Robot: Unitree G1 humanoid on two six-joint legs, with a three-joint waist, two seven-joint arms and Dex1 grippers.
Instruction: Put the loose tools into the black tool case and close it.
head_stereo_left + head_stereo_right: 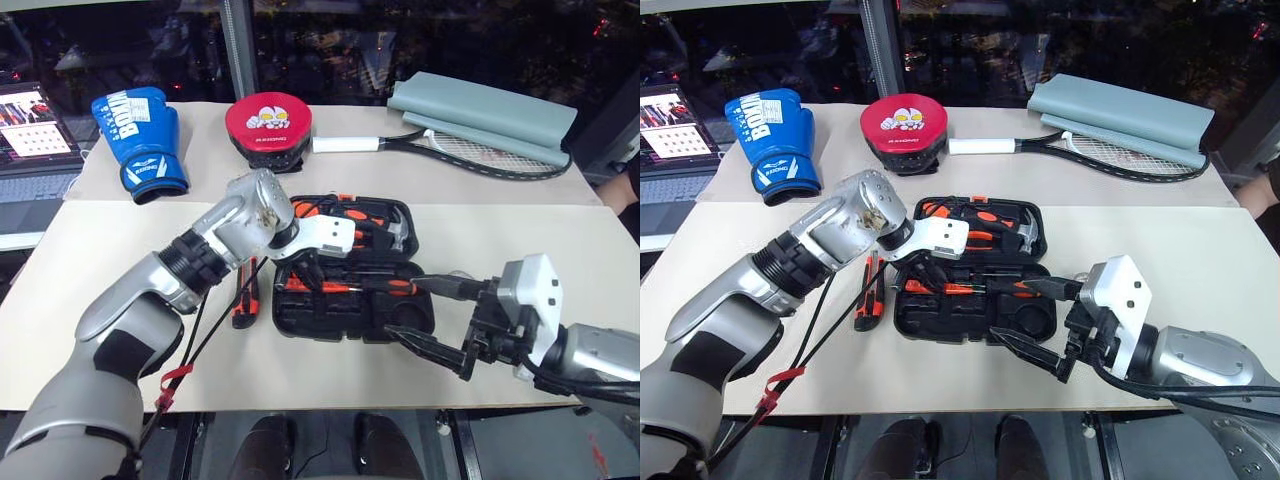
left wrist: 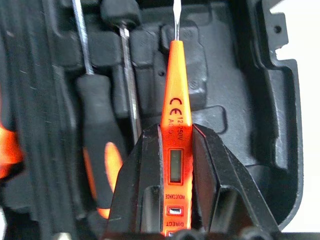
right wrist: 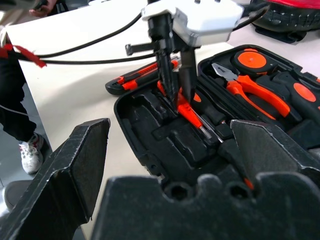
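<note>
My own left arm hides part of the open black tool case point(image 1: 350, 310) from my head. My left wrist view shows more: my left end effector point(image 2: 176, 150) clamps the slim orange tester screwdriver point(image 2: 176, 100) above the case's recesses. My right end effector point(image 1: 432, 315) gapes empty beside the case. The utility knife point(image 1: 243, 300) lies on the beige worktop point(image 1: 520, 260).

The black tool case point(image 1: 352, 310) lies open on the table, two orange-and-black screwdrivers point(image 2: 102, 155) seated in its recesses. A slim orange tester screwdriver point(image 2: 176, 125), tip pointing into the case, hangs over the moulded tray. An orange-black utility knife point(image 1: 244, 295) lies on the table just beside the case.
</note>
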